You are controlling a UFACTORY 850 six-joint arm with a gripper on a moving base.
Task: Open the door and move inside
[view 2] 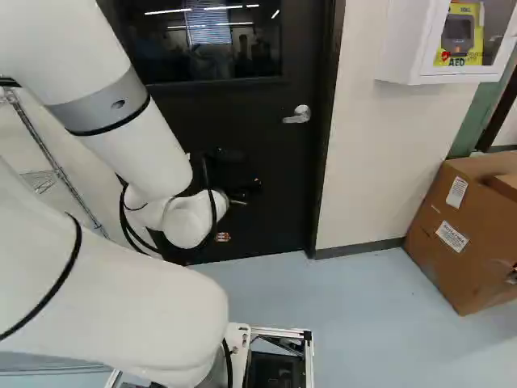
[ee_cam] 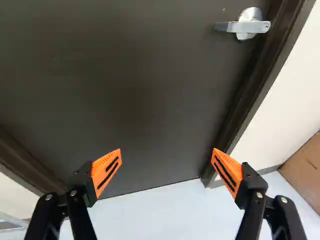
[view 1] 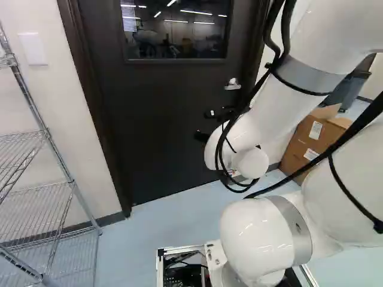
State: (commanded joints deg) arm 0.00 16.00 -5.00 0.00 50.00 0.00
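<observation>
A rack (view 1: 71,180) stands left of the door (view 1: 161,119), a box (view 2: 452,259) right.

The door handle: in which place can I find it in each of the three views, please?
Left base view: the door handle is in the upper half, right of the middle, below the window.
Right base view: upper half, right of the middle, near the door's edge.
Wrist view: ahead of the open gripper, beside the dark frame.
Shared landmark: the brown box, on the handle's side of the door.
</observation>
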